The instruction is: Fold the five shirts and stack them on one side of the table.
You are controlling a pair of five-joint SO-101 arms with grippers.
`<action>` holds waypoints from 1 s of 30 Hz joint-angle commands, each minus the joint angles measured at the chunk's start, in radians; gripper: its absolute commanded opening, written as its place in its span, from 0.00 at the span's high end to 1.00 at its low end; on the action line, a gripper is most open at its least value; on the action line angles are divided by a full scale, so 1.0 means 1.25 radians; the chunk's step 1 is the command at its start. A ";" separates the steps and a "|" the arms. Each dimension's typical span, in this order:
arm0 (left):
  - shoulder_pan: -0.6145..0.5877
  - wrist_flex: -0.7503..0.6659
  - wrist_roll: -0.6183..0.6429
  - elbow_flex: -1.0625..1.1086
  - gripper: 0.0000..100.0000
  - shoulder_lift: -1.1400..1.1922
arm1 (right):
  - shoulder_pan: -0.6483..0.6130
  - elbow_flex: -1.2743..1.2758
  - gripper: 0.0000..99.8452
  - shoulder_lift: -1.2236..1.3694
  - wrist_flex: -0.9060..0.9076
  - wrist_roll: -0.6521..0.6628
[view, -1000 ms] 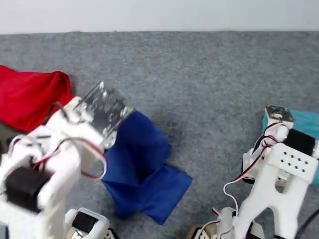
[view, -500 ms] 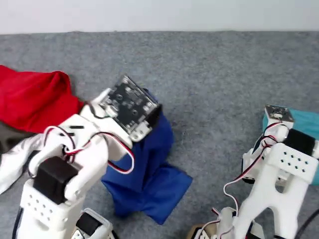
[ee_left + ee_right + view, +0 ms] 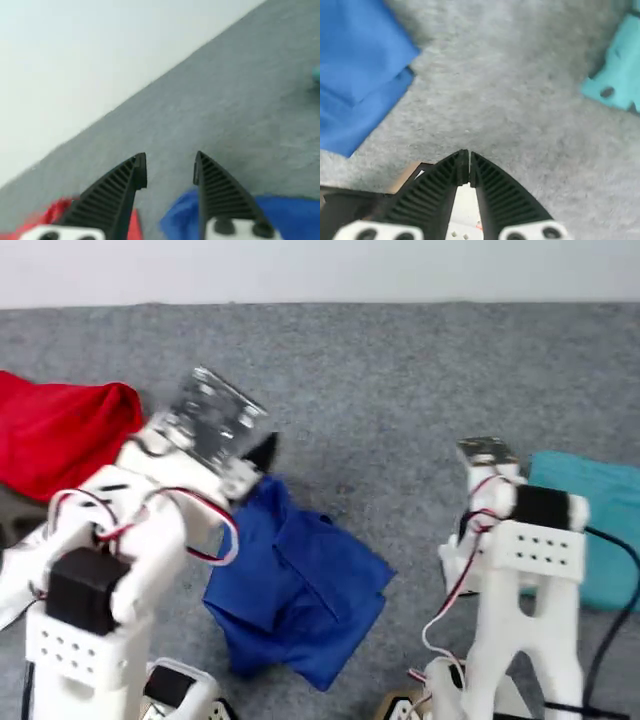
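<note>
I see a grey, felt-like counter [image 3: 430, 390] running back to a plain white wall [image 3: 320, 270], evenly lit throughout.

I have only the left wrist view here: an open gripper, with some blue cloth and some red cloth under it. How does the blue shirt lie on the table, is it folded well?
Observer: Not well. In the high view the blue shirt lies bunched in uneven layers, just in front of the left arm.
Operator: And the other arm, does it hold something?
Observer: No. Its wrist view shows the right gripper shut on nothing, above bare grey table.
Operator: I see a bit of teal far off. What is it?
Observer: A teal shirt, lying at the table's right edge, beside the right arm.
</note>
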 commanded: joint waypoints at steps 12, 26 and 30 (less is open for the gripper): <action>-0.455 -0.012 -0.095 0.226 0.83 -0.004 | -0.461 -0.047 0.83 0.078 0.033 0.010; -0.475 -0.034 -0.088 0.272 0.83 -0.009 | -0.663 -0.122 0.73 0.339 -0.068 -0.085; -0.475 -0.031 -0.088 0.272 0.83 -0.009 | -0.686 -0.136 0.73 0.385 -0.107 -0.114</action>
